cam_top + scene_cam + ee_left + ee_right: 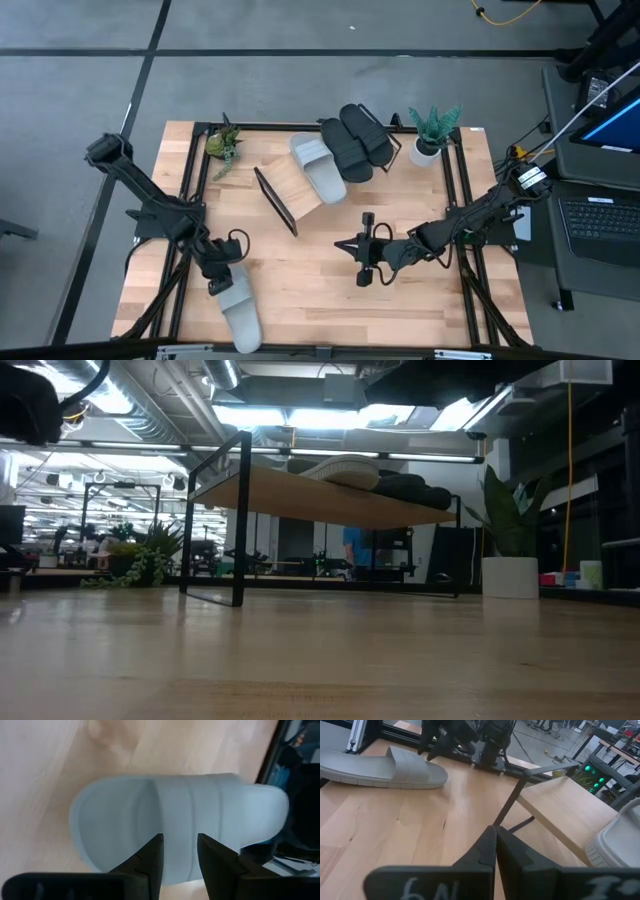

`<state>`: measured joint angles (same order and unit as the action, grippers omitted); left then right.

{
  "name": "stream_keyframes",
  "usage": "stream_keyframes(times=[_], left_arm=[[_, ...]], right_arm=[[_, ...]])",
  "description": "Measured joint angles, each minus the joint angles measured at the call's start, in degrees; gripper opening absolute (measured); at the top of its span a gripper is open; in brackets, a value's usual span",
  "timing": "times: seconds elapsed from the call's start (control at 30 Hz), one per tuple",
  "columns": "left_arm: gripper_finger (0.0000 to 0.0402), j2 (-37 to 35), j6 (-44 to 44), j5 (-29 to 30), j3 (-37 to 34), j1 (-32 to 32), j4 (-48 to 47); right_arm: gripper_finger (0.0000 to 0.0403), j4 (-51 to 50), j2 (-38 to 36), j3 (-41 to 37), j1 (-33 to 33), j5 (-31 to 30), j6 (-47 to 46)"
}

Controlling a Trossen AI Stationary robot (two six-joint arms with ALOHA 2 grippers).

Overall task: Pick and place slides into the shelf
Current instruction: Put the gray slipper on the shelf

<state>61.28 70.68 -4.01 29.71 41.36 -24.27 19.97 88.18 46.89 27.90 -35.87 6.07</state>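
Observation:
One light grey slide (240, 310) lies sole-down on the table near its near left corner. My left gripper (221, 283) hangs over it, open, with its fingertips (155, 845) standing apart just over the wide strap (195, 805); I see no touch. The other grey slide (318, 168) and two black slides (345, 150) (367, 133) lie on the tilted wooden shelf (285, 178). My right gripper (365, 262) is shut and holds nothing, above the bare table middle (495, 845).
A leafy plant (225, 143) stands at the shelf's far left corner, and a white-potted plant (432, 130) at its far right. The black table frame (462, 190) runs along the edges. Bare wood (300, 280) lies between the two grippers.

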Motion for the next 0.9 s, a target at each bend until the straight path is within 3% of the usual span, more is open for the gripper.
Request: stream_keyframes(times=[0.9], left_arm=[[0.011, 5.81, 1.19, -1.1, 0.0, 0.73, 4.6]], right_arm=[[0.0014, 0.17, 0.02, 0.0, 0.07, 0.15, -0.02]])
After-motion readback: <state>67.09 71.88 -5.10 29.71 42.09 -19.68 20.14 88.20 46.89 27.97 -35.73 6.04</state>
